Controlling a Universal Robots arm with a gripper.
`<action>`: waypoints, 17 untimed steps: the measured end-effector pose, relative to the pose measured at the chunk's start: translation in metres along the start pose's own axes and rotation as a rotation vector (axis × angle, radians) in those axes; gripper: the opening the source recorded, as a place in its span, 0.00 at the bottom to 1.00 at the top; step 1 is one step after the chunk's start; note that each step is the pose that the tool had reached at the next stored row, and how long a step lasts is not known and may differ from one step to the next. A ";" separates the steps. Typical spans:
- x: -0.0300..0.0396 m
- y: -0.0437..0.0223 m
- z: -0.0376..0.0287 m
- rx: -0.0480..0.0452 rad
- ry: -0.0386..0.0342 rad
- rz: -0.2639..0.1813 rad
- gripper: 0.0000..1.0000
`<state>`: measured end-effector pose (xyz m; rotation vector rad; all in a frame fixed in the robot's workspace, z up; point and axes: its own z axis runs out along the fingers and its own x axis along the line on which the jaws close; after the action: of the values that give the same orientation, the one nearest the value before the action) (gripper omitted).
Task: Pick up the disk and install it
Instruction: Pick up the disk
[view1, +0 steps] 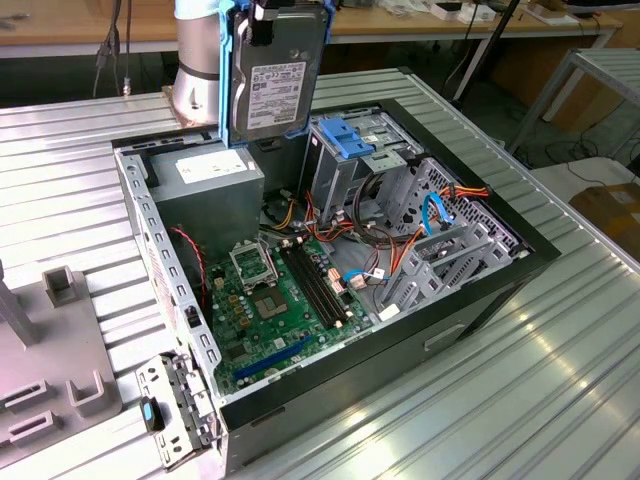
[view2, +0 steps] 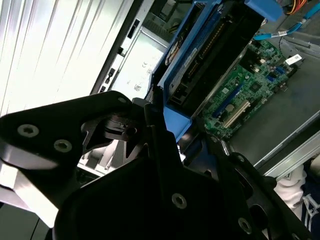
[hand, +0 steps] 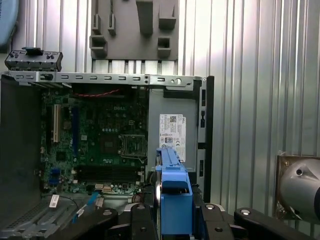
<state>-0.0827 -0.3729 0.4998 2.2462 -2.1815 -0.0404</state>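
Disk (view1: 278, 75) hangs upright in the air over the far part of the open computer case (view1: 150, 250), with its label side toward the exterior view. The jaws of the gripper (hand: 172, 220) pinch the disk by its blue carrier from both sides, as the first wrist view shows. Under its lower edge sits the grey power supply (view1: 205, 190), near but not touching. Just beside, toward the exterior view's right, stands the metal drive bay (view1: 345, 170) with a blue bracket (view1: 345, 138) on top. Lower in the case lies the green motherboard (view1: 270, 300), and orange and red cables (view1: 400, 245) with a thin blue cable (view1: 432, 212) cross the room near the bay. The case is open upward, and its metal rim runs all around. The ribbed worktop (view1: 520, 380) carries the case, and a grey fixture (view1: 50, 340) stands at the exterior view's left, well apart from the disk.
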 end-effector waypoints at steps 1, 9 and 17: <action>0.0002 -0.0071 -0.0002 0.0000 0.0000 0.000 0.37; 0.0012 -0.0401 -0.0011 -0.0001 0.0002 0.000 0.37; 0.0022 -0.0744 -0.0019 0.0000 0.0001 0.000 0.37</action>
<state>-0.0083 -0.3729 0.4998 2.2462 -2.1813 -0.0404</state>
